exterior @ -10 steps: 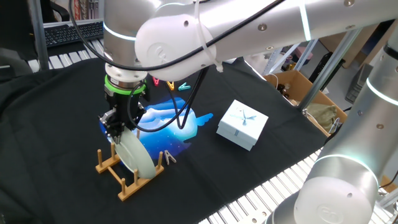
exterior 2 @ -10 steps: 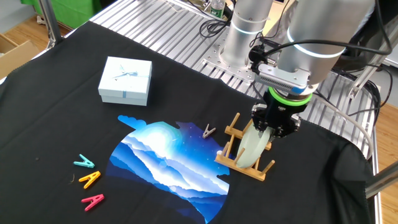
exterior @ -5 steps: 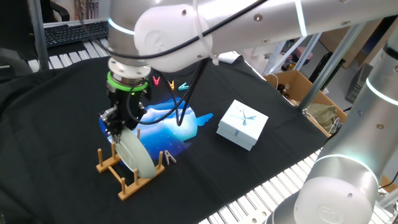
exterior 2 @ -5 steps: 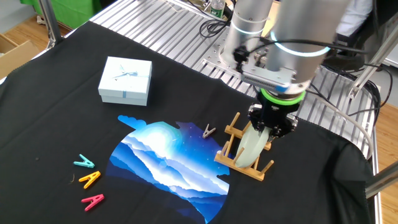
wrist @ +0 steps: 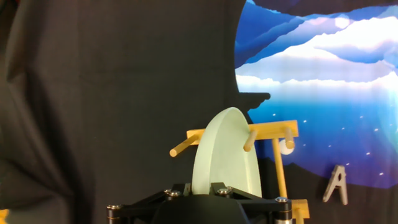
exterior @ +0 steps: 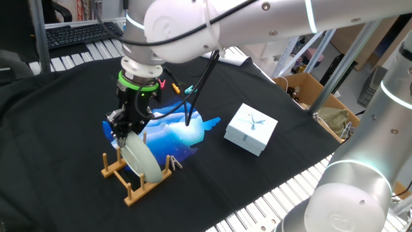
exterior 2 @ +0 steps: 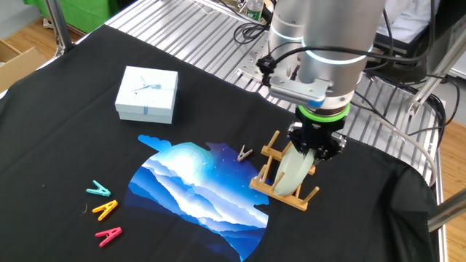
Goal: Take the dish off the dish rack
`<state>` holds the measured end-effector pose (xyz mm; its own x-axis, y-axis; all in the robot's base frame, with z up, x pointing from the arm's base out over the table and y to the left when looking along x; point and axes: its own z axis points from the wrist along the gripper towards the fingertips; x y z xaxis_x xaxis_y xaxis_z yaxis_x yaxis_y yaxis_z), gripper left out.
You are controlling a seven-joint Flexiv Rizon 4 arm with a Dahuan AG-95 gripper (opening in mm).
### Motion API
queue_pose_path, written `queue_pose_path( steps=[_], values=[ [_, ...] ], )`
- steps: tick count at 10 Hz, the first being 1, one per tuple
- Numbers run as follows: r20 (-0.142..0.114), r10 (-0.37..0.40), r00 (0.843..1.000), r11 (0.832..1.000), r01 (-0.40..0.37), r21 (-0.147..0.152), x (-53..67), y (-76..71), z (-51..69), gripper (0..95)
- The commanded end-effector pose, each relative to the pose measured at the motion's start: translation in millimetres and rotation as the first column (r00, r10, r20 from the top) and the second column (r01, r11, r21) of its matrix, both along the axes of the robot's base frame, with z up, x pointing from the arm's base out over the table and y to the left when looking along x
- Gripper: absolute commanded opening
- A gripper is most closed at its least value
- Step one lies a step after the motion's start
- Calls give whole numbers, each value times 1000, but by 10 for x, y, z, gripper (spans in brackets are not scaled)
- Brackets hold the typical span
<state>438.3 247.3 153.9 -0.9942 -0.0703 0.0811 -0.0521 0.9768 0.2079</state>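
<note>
Since a second ago my arm's big upper joint has swung away from the keyboard side, while the gripper (exterior: 129,131) stays clamped on the top edge of the dish (exterior: 143,162); I read the fingers as pinched shut on the rim, one on each face. From the hand view the dish (wrist: 225,155) is a thin pale mint disc seen nearly edge-on, smooth and plain, its lower part still down between the pegs of the dish rack (wrist: 273,135). I can see the rack (exterior 2: 284,178) is light wood, round dowels standing off two flat rails, and the plate (exterior 2: 294,169) leans slightly between them. Out from there, a small wooden clothespin (exterior 2: 244,153) lies just beside the rack on the printed blue-and-white cloud patch (exterior 2: 196,189). Plenty of soft black cloth (exterior 2: 73,160) lies open on the far side of that patch, wrinkled in places. A square white gift box (exterior: 251,129) sits well apart from the rack, and three coloured clips (exterior 2: 103,212) lie near the cloth's edge. Ribbed metal table edge (exterior 2: 204,33) borders the cloth behind my arm's base.
</note>
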Motion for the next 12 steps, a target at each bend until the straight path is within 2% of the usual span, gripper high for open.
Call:
queue_pose_path(
  steps=[1,4,6,10,12],
  values=[
    [-7,-13,1000,1000,13,26,8,-2,8,0],
    [-21,-29,999,998,30,49,14,-4,19,0],
    [-34,-30,999,998,32,48,10,-10,52,0],
    [-73,-71,995,990,79,113,15,-19,95,0],
    [-86,-80,993,987,91,130,27,-26,124,0]
  ],
)
